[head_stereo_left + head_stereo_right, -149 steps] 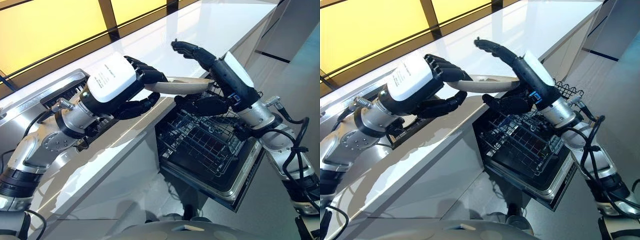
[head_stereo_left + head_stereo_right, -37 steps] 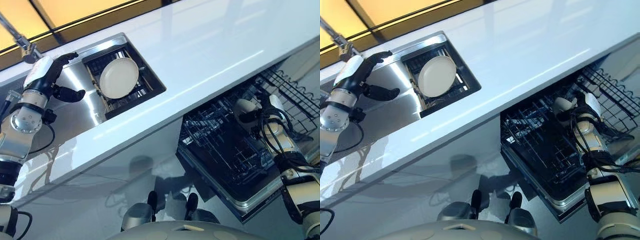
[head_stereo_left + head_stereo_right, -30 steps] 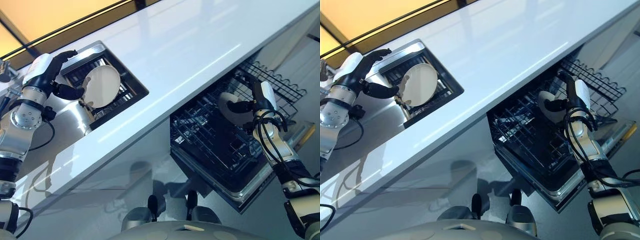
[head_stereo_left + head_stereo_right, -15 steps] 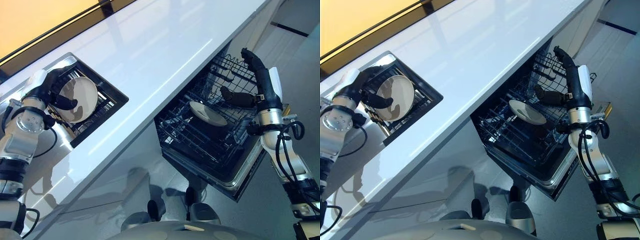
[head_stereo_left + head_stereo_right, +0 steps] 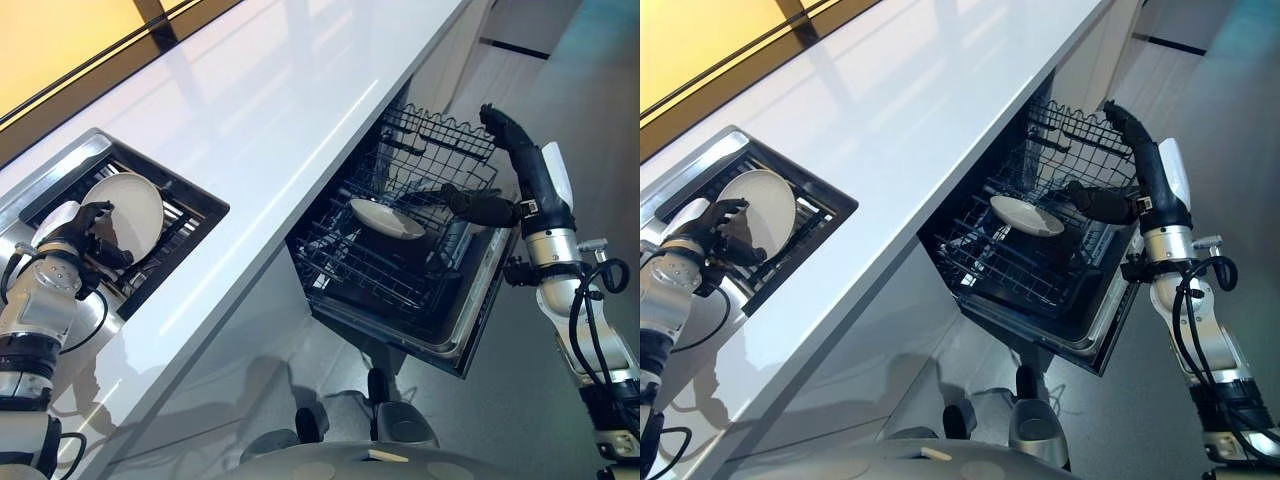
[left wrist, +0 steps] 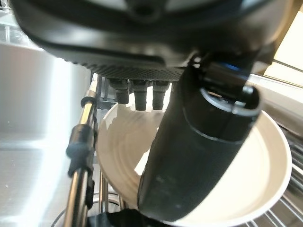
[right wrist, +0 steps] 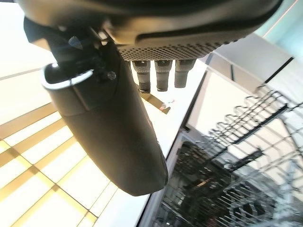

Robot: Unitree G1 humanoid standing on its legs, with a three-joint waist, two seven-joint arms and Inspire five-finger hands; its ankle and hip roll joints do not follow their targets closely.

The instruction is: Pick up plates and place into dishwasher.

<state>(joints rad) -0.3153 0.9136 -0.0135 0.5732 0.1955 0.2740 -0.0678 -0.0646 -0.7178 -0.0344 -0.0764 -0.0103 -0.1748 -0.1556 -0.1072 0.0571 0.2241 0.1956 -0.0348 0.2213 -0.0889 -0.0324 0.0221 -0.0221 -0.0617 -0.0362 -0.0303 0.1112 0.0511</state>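
Plate (image 5: 386, 218) is lying tilted in the dishwasher rack (image 5: 400, 235), centre-right of frame. Right hand (image 5: 510, 165) is hovering just beside it, thumb and fingers spread wide, holding nothing. Left hand (image 5: 78, 238), lower left, is open over a second plate (image 5: 130, 205) standing in the sink rack (image 5: 170, 215).

Glossy white countertop (image 5: 290, 90); brushed steel sink (image 5: 75, 165); dark wire rack (image 5: 400, 250); plates (image 5: 128, 205) likely glazed ceramic.
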